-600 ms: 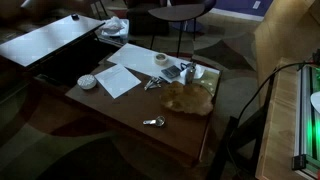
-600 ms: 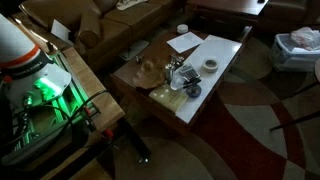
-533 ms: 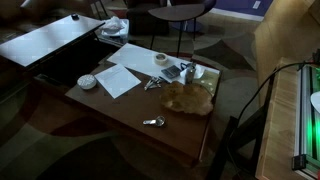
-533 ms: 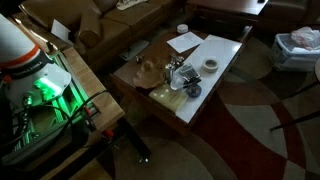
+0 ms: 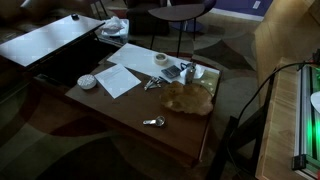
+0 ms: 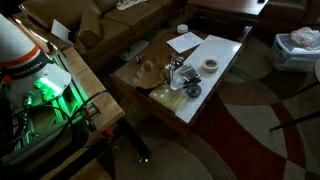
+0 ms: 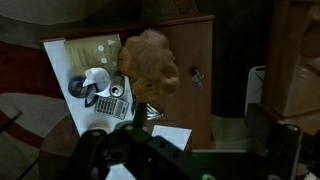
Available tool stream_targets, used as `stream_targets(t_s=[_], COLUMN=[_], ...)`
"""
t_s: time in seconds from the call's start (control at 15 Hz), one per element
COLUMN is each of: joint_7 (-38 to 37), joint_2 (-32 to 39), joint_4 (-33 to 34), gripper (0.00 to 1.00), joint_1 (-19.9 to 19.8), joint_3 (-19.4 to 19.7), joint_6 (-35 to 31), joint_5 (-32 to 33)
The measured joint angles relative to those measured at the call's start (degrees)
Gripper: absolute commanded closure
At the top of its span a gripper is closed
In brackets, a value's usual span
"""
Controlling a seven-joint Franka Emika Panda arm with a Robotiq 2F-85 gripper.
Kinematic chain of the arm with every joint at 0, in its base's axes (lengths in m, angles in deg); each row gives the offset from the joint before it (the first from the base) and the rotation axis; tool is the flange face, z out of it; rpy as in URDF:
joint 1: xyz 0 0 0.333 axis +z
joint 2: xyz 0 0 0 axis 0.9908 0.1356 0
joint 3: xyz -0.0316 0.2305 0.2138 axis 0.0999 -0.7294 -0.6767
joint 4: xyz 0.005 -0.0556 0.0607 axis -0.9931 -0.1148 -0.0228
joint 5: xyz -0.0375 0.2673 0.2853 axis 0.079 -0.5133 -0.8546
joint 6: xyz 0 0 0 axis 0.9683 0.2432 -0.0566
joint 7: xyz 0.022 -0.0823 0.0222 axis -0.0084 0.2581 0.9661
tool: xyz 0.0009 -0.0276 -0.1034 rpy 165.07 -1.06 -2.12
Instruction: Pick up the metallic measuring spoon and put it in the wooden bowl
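Silvery, the metallic measuring spoon (image 5: pixel 152 122) lies near the table (image 5: pixel 125 110) edge; wooden bowl (image 5: pixel 187 97) apart; jaws open.

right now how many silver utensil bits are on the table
2. A lone spoon lies on the table near its front edge, apart from the bowl. A utensil cluster lies between the paper and the bowl; it may hide several pieces.

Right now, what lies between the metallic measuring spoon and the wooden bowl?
In an exterior view, only bare tabletop separates the metallic measuring spoon from the wooden bowl. The wrist view agrees.
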Motion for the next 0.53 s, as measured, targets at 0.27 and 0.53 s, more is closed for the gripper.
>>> stream_targets(t_s=[0.27,0.53], joint_7=[-1.1,-9.4], joint_2=[0.2,4.9], joint_4=[-0.1,-3.1], gripper=[0.0,0.0], joint_1=[-0.1,1.1], joint_3=[-0.7,-8.0], joint_6=[-1.0,-13.9], joint_5=[0.0,-1.8])
